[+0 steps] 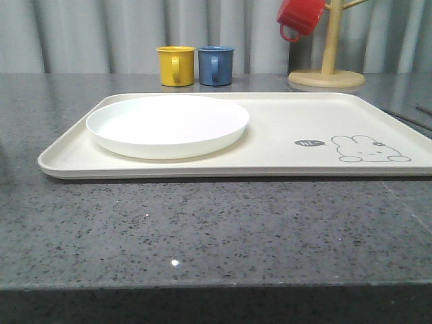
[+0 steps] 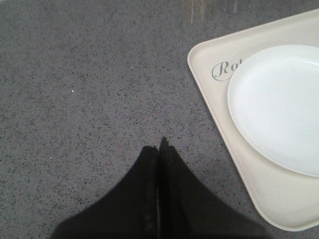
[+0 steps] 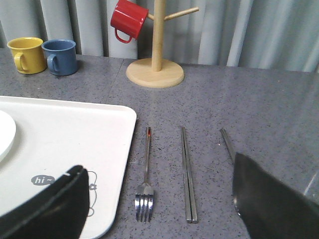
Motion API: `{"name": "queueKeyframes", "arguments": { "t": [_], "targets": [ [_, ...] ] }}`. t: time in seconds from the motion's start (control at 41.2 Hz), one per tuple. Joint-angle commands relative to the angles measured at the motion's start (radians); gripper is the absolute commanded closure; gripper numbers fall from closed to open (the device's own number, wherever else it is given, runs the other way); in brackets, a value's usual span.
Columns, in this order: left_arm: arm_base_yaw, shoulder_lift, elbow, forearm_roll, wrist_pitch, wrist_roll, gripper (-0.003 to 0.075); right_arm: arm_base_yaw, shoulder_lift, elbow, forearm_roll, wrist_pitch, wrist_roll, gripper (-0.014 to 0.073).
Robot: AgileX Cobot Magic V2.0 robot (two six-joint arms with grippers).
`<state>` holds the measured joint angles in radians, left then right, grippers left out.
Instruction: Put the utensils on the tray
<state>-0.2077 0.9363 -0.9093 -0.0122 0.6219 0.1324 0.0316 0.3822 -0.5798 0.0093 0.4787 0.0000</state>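
Note:
The cream tray (image 1: 290,121) lies across the grey counter, with a rabbit drawing at its right end. In the right wrist view, three silver utensils lie side by side on the counter just off the tray's (image 3: 75,134) edge. They are a fork (image 3: 145,189), a pair of chopsticks (image 3: 187,174) and a spoon handle (image 3: 228,144) whose bowl is hidden behind a finger. My right gripper (image 3: 158,167) hangs open above them with nothing held. My left gripper (image 2: 160,144) is shut and empty over bare counter, beside the tray's (image 2: 279,194) corner.
A round white plate (image 1: 167,125) sits on the tray's left half. Behind the tray stand a yellow mug (image 1: 175,65), a blue mug (image 1: 216,65) and a wooden mug tree (image 1: 327,74) holding a red mug (image 1: 300,17). A curtain closes the back.

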Motion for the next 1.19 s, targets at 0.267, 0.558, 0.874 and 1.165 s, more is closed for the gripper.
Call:
{"name": "queueKeyframes", "arguments": {
  "t": [0.267,0.558,0.874,1.165],
  "targets": [
    [0.0,-0.498,0.366,-0.022,-0.276,-0.014,0.0739,0.0,0.015,-0.034,-0.002,-0.078,0.0,-0.0017],
    [0.0,-0.843,0.499,-0.055,-0.286,-0.014,0.0739,0.0,0.015,-0.034,-0.002,-0.078,0.0,-0.0017],
    [0.0,-0.891,0.513,-0.055,-0.297,-0.014,0.0739,0.0,0.015,-0.034,-0.003,-0.078,0.0,-0.0017],
    [0.0,-0.891,0.513,-0.055,-0.297,-0.014,0.0739,0.0,0.015,-0.034,-0.003,-0.078,0.0,-0.0017]
  ]
}}
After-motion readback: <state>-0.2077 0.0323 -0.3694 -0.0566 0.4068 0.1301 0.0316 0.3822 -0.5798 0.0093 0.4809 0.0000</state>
